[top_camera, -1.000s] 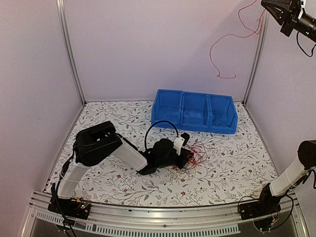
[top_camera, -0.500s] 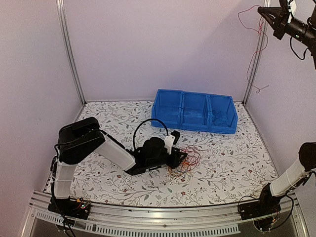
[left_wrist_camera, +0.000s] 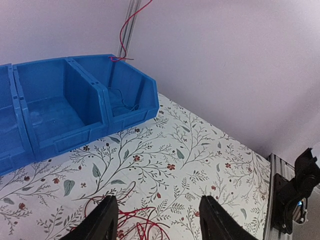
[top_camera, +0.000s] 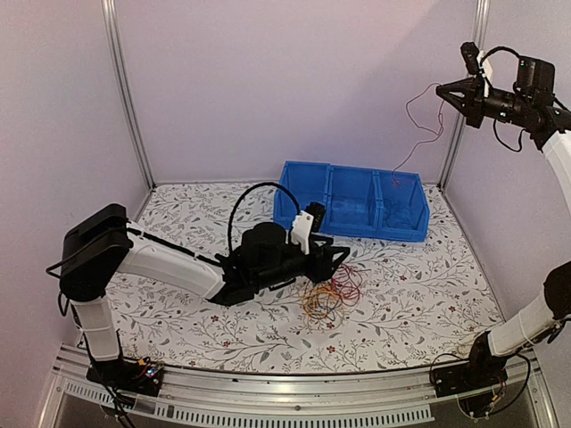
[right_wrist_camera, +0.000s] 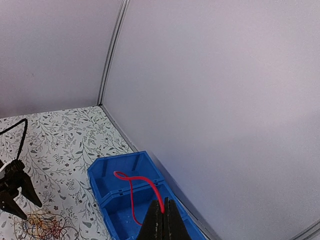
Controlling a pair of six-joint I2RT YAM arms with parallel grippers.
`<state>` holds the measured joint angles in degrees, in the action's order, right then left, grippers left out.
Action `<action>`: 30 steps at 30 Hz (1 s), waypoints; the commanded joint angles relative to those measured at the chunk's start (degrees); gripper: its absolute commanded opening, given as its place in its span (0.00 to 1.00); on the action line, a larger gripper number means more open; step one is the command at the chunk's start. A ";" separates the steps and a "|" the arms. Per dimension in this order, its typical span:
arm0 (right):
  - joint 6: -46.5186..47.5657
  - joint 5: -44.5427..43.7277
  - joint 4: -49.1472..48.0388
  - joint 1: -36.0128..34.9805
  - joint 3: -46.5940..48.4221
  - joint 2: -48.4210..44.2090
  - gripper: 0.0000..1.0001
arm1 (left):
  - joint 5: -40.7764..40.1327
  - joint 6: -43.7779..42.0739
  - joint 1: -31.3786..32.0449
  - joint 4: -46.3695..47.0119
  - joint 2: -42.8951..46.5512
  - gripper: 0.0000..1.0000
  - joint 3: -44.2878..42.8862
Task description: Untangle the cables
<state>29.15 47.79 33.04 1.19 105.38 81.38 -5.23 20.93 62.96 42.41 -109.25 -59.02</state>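
The cables [top_camera: 328, 294] lie in a loose red and yellow-orange tangle on the flowered table [top_camera: 419, 285], in front of the blue bin [top_camera: 352, 203]. My left gripper [top_camera: 337, 260] hangs just above and left of the tangle. It is open, with nothing between its fingers. In the left wrist view the red loops [left_wrist_camera: 135, 220] show at the left gripper [left_wrist_camera: 159, 221], beside its left finger. High at the right, my right gripper [top_camera: 443, 89] is shut on one red cable [top_camera: 412, 147]. That red cable [right_wrist_camera: 131, 195] hangs from the right gripper [right_wrist_camera: 161, 205] to the bin's right compartment [right_wrist_camera: 125, 172].
The blue bin has three compartments and stands at the back of the table [left_wrist_camera: 200, 150]. A thin dark wire [left_wrist_camera: 122, 100] lies in the right one. Metal frame posts [top_camera: 125, 98] and pale walls close in the back and sides. A black arm cable [top_camera: 254, 201] arcs over the left wrist.
My left gripper has opened and drawn back from the tangle, which now lies loose on the table. My right gripper has come down and left, bringing the red cable's end over the bin.
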 commanded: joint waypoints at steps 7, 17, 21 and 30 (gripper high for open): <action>-6.74 5.59 -10.42 0.04 -0.81 2.55 0.00 | -7.20 -2.85 2.40 -1.15 7.24 0.55 4.62; -16.82 7.97 -18.83 -0.80 0.28 8.56 0.00 | -11.96 -2.90 2.76 -6.81 13.71 0.56 8.75; -16.63 5.67 -19.90 -4.90 0.84 10.73 0.00 | -14.81 -1.17 2.85 -8.65 17.40 0.56 12.66; -16.72 3.15 -19.92 -8.57 8.89 20.09 0.00 | -21.42 2.32 2.83 -11.69 25.85 0.56 21.80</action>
<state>13.69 52.86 14.70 -6.68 109.80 97.80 -22.65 21.37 65.12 32.86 -86.50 -39.53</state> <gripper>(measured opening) 0.019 0.562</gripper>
